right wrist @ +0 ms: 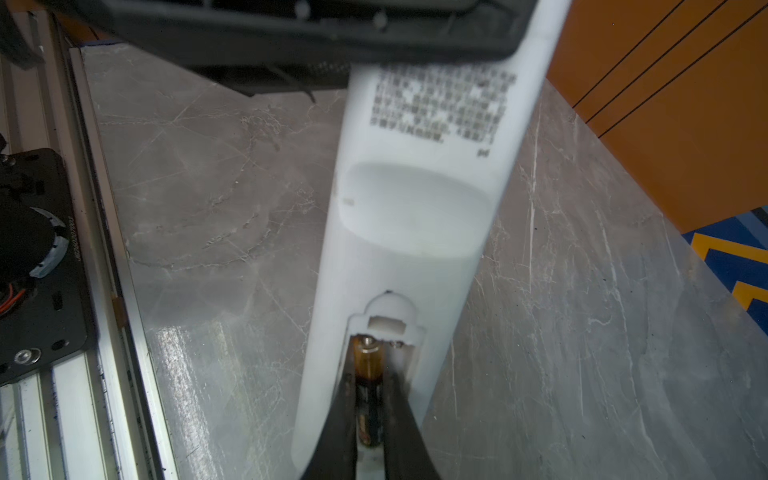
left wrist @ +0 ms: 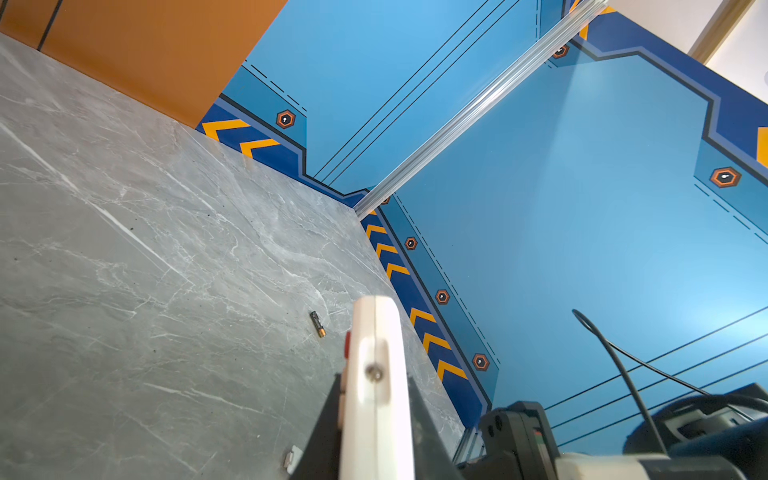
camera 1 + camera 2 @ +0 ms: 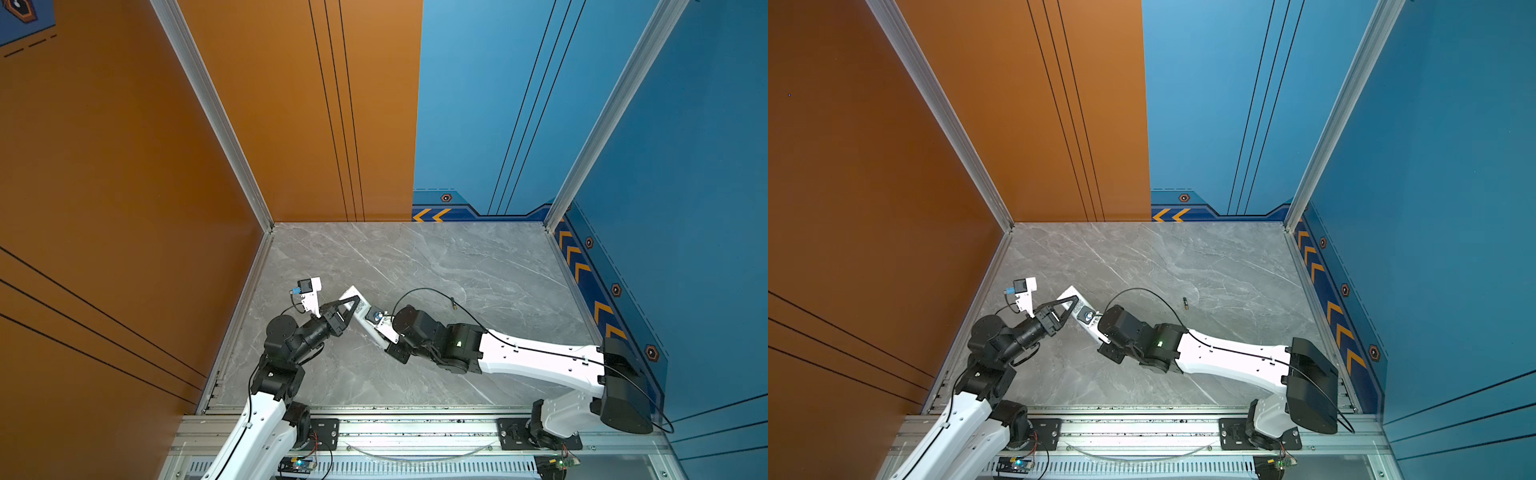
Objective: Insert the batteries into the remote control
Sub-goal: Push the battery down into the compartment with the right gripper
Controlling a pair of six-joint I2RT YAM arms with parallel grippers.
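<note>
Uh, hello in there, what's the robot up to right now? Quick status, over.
Left gripper clamped on remote control. Right gripper pinching first battery at open compartment. Second battery loose on table, apart from both arms.

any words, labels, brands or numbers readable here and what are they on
No text is clear enough to quote as it reads.
remote control back label: several printed lines, too blurred to read.
battery at the open compartment: markings too blurred.
black arm mount: small print along its edge, too small.
wall chevrons: orange arrow signs, no words.
</note>
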